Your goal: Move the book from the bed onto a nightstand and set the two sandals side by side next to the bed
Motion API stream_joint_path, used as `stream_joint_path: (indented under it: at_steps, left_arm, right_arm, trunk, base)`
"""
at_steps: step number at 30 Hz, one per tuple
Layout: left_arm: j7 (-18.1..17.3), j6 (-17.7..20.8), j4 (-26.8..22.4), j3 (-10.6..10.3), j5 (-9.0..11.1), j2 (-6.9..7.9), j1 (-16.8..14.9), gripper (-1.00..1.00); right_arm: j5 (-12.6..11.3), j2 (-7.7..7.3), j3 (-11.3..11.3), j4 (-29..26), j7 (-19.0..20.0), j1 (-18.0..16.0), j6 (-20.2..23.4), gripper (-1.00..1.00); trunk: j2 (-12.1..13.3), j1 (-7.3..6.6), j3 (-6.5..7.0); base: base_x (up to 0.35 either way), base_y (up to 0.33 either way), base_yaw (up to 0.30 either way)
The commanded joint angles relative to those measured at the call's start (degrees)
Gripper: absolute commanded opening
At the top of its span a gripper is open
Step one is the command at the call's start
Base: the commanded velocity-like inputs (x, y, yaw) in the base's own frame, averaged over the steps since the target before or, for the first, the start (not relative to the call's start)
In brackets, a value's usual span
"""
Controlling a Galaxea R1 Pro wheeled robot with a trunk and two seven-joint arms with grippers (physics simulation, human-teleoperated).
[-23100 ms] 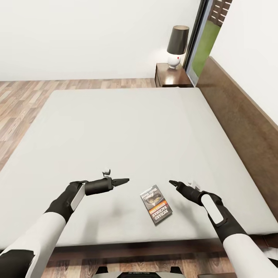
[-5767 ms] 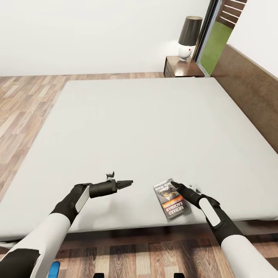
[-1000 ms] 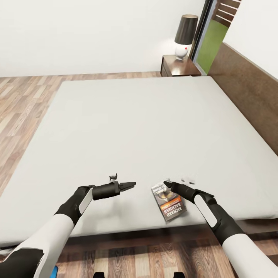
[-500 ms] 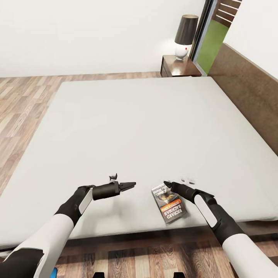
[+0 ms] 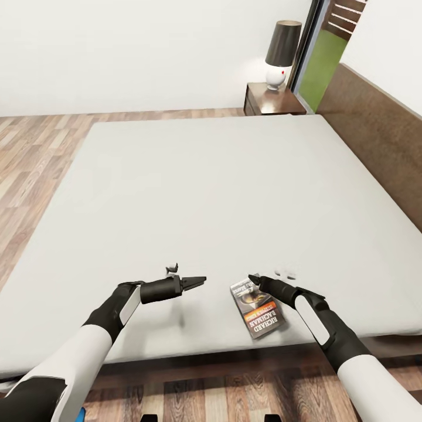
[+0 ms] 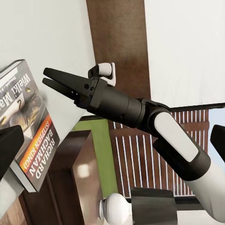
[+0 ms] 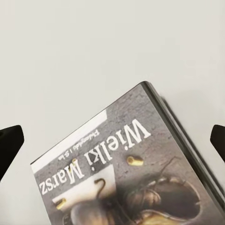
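Note:
The book (image 5: 258, 308), dark grey with an orange band, lies flat on the pale mattress of the bed (image 5: 223, 193) near its front edge. My right gripper (image 5: 252, 280) hovers open at the book's far end. In the right wrist view the book (image 7: 140, 178) lies between the two spread fingertips (image 7: 10, 140). About a hand's width to the book's left, my left gripper (image 5: 198, 282) is held open above the mattress, pointing toward the book (image 6: 28, 136) and the right gripper (image 6: 47, 78). The nightstand (image 5: 275, 101) stands at the bed's far right corner.
A lamp (image 5: 281, 54) with a dark shade stands on the nightstand. The dark headboard (image 5: 381, 135) runs along the bed's right side, with a window (image 5: 325, 55) behind it. Wood-plank floor (image 5: 35, 152) lies left of and beyond the bed.
Nothing has visibly moved in the last second. Over the longer span the view shifted, and my right gripper came from beside the book to its far end.

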Motion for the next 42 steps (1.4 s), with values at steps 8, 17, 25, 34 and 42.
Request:
stream_joint_path:
  at_steps: [8, 17, 25, 34, 42]
  left_arm:
    - [-0.01, 0.56, 0.0, -0.32, 0.46, 0.07, -0.03, 1.0]
    - [-0.03, 0.56, -0.04, -0.35, 0.46, 0.07, -0.03, 1.0]
    - [-0.02, 0.56, -0.05, -0.31, 0.46, 0.07, -0.03, 1.0]
    - [-0.08, 0.56, -0.05, -0.3, 0.49, 0.07, -0.03, 1.0]
    - [-0.1, 0.56, -0.05, -0.3, 0.47, 0.07, -0.03, 1.0]
  right_arm:
    - [-0.15, -0.05, 0.07, -0.05, 0.01, -0.03, 0.18, 1.0]
    - [-0.15, -0.05, 0.09, -0.05, 0.01, -0.03, 0.18, 1.0]
    - [-0.14, -0.05, 0.1, -0.05, 0.01, -0.02, 0.18, 1.0]
    - [-0.14, -0.05, 0.1, -0.05, 0.01, -0.03, 0.18, 1.0]
    - [-0.18, -0.05, 0.1, -0.05, 0.01, -0.03, 0.18, 1.0]
  trunk:
    - [-0.42, 0.22, -0.21]
    - [-3.23, 1.76, -1.47]
    - [-3.23, 1.76, -1.47]
    - [-3.23, 1.76, -1.47]
    - [-3.23, 1.76, -1.47]
  base:
    - [0.0, 0.0, 0.0]
    - [0.0, 0.0, 0.0]
    - [0.0, 0.0, 0.0]
    - [0.0, 0.0, 0.0]
    - [0.0, 0.0, 0.022]
